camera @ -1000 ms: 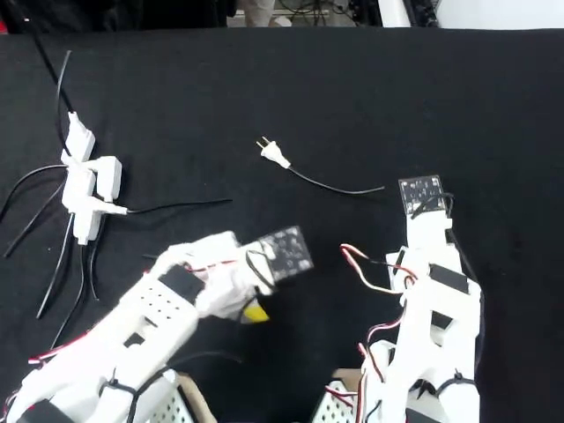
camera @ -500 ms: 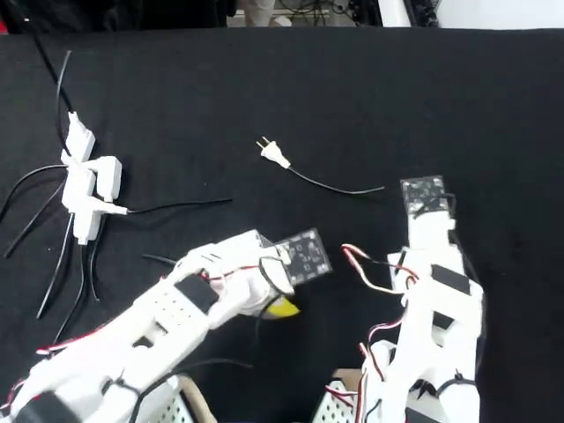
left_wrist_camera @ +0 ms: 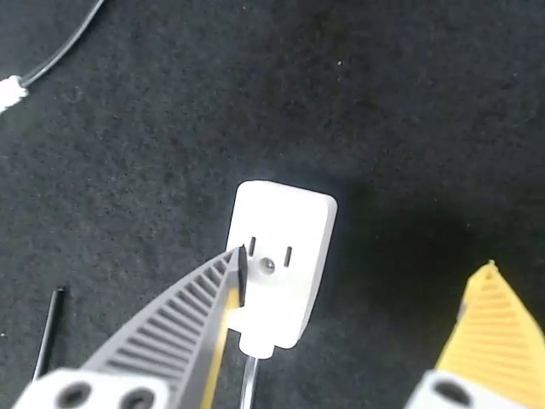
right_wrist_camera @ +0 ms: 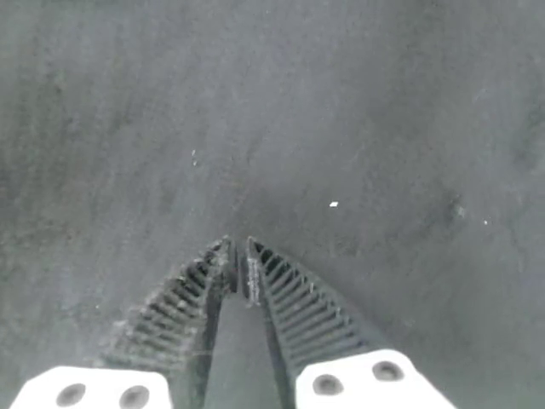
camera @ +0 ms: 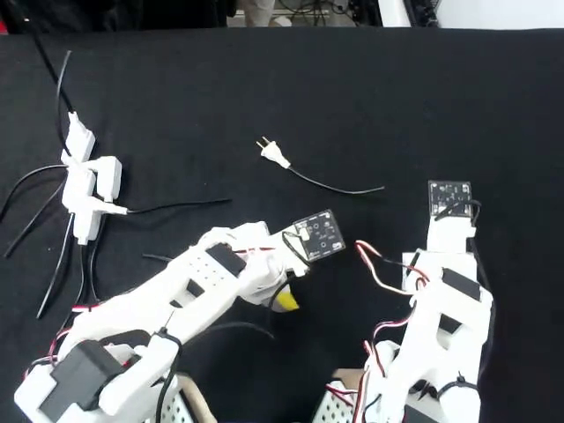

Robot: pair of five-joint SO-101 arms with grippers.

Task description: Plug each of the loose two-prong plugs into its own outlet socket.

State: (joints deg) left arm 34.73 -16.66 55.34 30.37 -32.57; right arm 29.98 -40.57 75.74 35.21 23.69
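Left pincer gapes over a white outlet socket, hidden from above.

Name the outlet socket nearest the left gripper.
The lone white socket lying between the left gripper's open fingers, beside the grey one; the other sockets sit clustered far off, wires attached.

The left arm and right arm are white plastic with black motor blocks. Red, white and black cables loop just behind each black square camera board. The left fingers are ribbed, one grey, one yellow; the right fingers are dark grey.
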